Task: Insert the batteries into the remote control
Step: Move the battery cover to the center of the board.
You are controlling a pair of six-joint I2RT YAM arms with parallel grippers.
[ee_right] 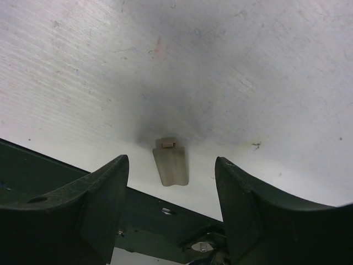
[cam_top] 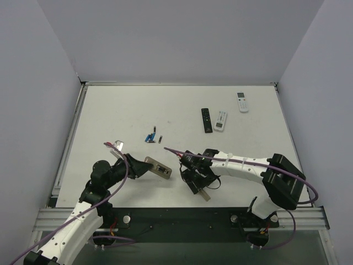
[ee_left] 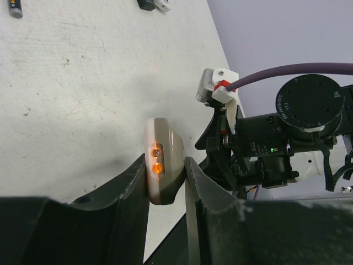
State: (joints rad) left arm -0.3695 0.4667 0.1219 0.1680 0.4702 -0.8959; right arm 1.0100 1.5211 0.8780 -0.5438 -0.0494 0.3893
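Observation:
My left gripper (cam_top: 144,166) is shut on the remote control (cam_top: 159,169), held grey-tan back up with its dark battery recess showing. In the left wrist view the remote's end (ee_left: 162,160) sits clamped between my fingers (ee_left: 165,165). The batteries (cam_top: 150,137), blue and dark, lie on the table beyond the remote; one shows in the left wrist view (ee_left: 15,8). My right gripper (cam_top: 197,184) is open above the table, empty. A tan battery cover (ee_right: 171,164) lies flat on the table between its fingers (ee_right: 171,182); it also shows in the top view (cam_top: 205,194).
A slim black remote (cam_top: 206,120) and a white remote (cam_top: 220,120) lie side by side at the back right, another white remote (cam_top: 242,102) farther back. The table's front edge and dark rail (ee_right: 138,221) run just below my right gripper.

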